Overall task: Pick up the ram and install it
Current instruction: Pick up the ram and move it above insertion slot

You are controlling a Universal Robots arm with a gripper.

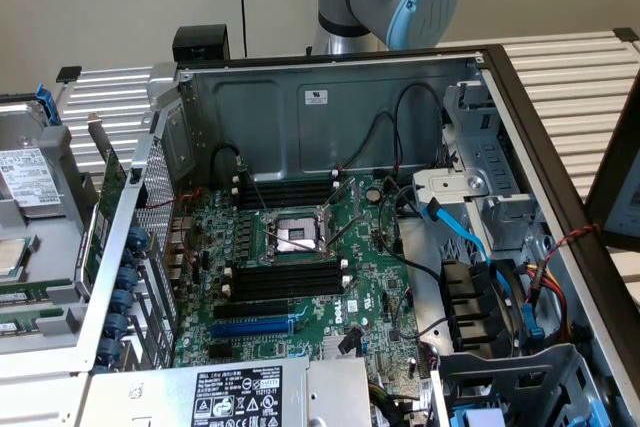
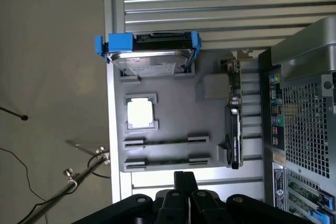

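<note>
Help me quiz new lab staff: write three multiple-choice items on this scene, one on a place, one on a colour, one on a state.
1. Where does the hard drive lie? A on the motherboard; B on the grey tray outside the computer case; C on the floor.
2. What colour is the long expansion slot? A blue; B red; C white.
3. The black memory slots by the CPU socket are: A all filled; B hidden under a fan; C empty.
Answers: 1 B, it rests in the tray; 2 A, its plastic shows blue; 3 C, nothing stands in them.
</note>
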